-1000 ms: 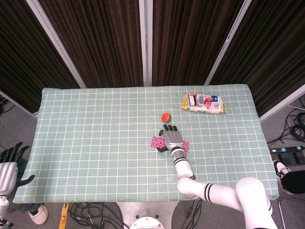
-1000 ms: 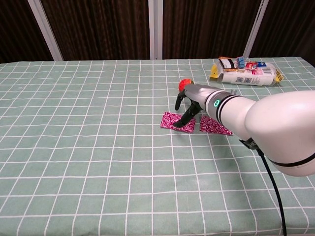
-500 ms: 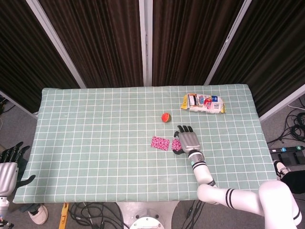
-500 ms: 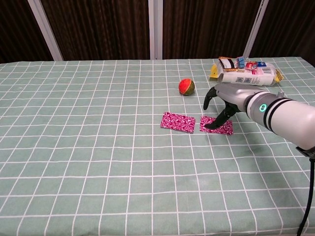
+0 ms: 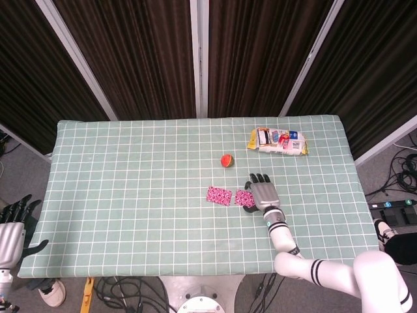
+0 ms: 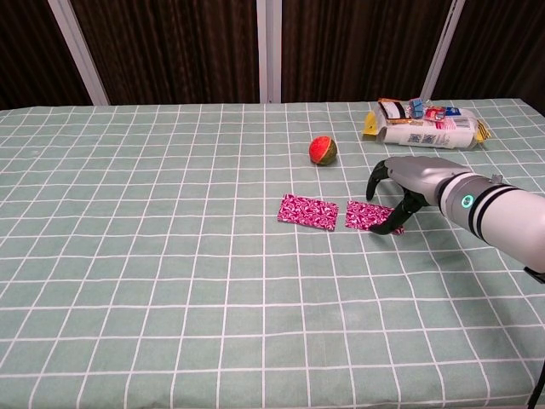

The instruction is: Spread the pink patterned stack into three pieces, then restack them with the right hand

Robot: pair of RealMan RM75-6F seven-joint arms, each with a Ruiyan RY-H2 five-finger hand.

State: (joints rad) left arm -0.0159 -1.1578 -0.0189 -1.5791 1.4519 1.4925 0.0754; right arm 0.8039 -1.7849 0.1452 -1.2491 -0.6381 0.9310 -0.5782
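Observation:
Two pink patterned pieces lie flat side by side on the green checked tablecloth, with a narrow gap between them: the left piece and the right piece. My right hand hovers palm down over the right piece's right end, with its thumb at the front edge and its fingers beyond the back edge. Its fingers are spread and grip nothing. Whether more pink layers lie under the hand is hidden. My left hand hangs off the table's left front corner, fingers apart and empty.
A red and green ball sits just behind the pink pieces. A snack bag lies at the back right. The tablecloth covers the whole table.
My right hand has moved right, from on top of the left pink piece to the right end of the right piece. The left piece now lies uncovered. The left hand has not moved.

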